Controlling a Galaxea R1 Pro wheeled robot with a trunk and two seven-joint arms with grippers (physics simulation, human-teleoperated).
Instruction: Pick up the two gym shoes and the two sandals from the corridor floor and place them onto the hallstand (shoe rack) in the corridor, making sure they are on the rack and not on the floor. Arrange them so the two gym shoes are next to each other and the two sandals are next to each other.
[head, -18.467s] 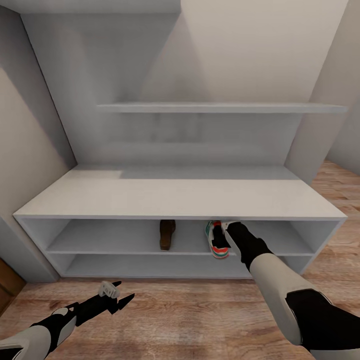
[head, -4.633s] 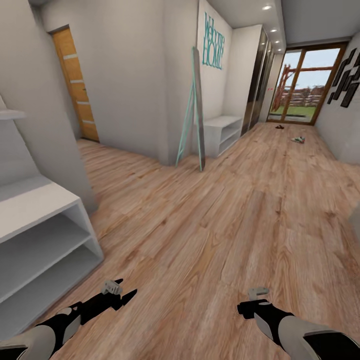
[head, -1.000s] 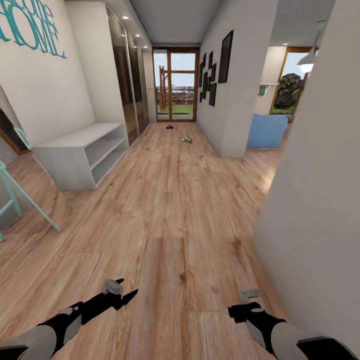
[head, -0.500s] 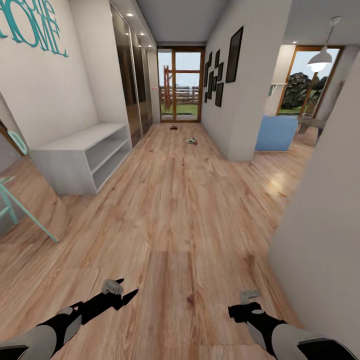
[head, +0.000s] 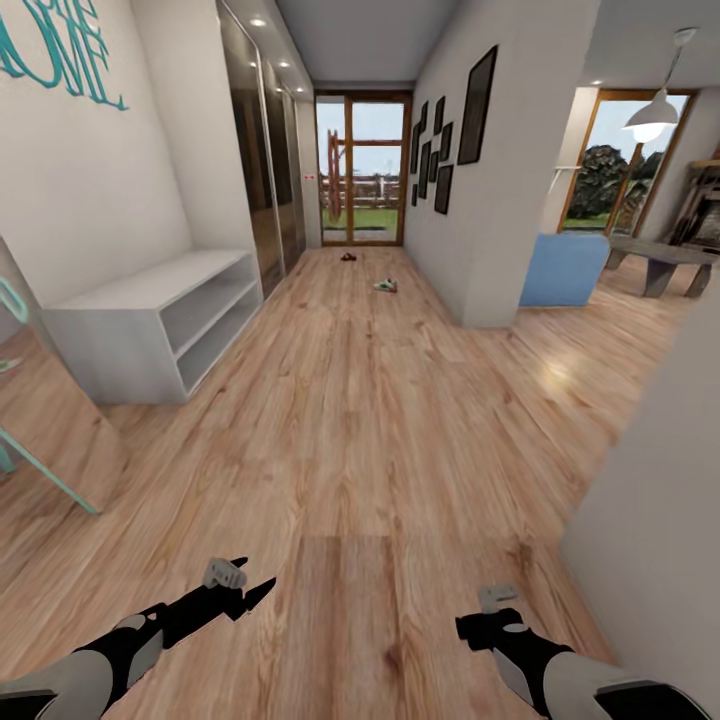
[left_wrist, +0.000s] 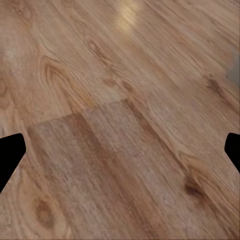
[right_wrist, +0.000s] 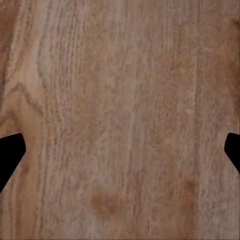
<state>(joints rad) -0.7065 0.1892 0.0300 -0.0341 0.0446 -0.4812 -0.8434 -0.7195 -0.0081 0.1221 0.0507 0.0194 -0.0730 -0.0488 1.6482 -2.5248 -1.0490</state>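
Far down the corridor floor (head: 360, 430) lies one gym shoe (head: 385, 286), white with green. Beyond it, near the glass door, a small dark shoe (head: 347, 256) rests on the planks. Both are too small to show detail. The hallstand is out of view. Low in the head view, my left gripper (head: 252, 582) and right gripper (head: 476, 624) hover above bare floor, far from the shoes. In each wrist view the black fingertips (left_wrist: 10, 155) (right_wrist: 10, 155) stand wide apart at the frame edges, so the left gripper (left_wrist: 120, 152) and right gripper (right_wrist: 120, 152) are open and hold nothing.
A white two-shelf bench (head: 150, 300) with no upper shelf stands along the left wall. A leaning teal-framed mirror (head: 40, 440) is nearer on the left. A wall corner (head: 660, 520) juts in close on the right. A blue seat (head: 563, 268) sits in the side room.
The whole view has shifted: the camera has rolled forward along the corridor, so the bench and mirror slid left and nearer. Both arms keep the same pose, grippers open.
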